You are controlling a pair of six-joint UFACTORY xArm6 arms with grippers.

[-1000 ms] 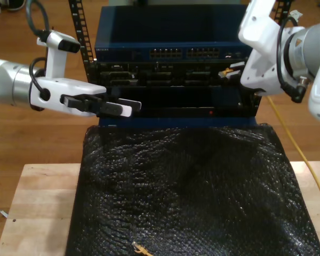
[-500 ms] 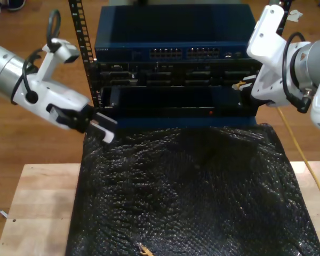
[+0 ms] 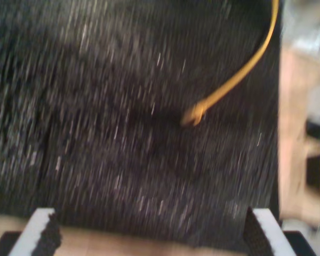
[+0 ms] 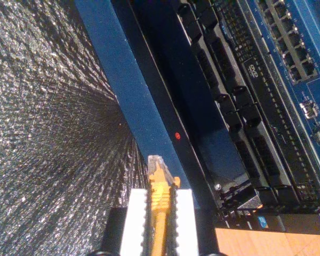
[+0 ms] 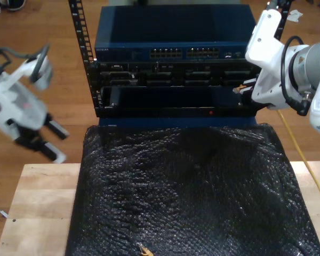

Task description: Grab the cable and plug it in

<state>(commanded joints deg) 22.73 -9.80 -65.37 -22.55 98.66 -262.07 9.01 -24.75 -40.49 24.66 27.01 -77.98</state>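
Since the earlier frame, the arm at the exterior view's left has swung away from the rack and outward over the floor, while the arm at the exterior view's right has barely shifted. Nearest the camera, the cable's (image 5: pixel 143 249) loose end lies on the black mat (image 5: pixel 186 192) at its near edge. The first gripper (image 3: pixel 149 234) hangs with jaws wide and empty; its blurred wrist view looks across the mat at that loose plug (image 3: pixel 193 114), well ahead of the fingers. Farther back, the second gripper (image 4: pixel 161 210) is clamped on the other plug (image 4: pixel 158 176), whose long axis runs straight out between the pads toward the rack (image 4: pixel 245 122). That plug sits just short of the rack's front, so this arm is the nearer one for plugging in. Only the second wrist view shows the plug's alignment; in the exterior view the plug shows only small, past the fingertips.
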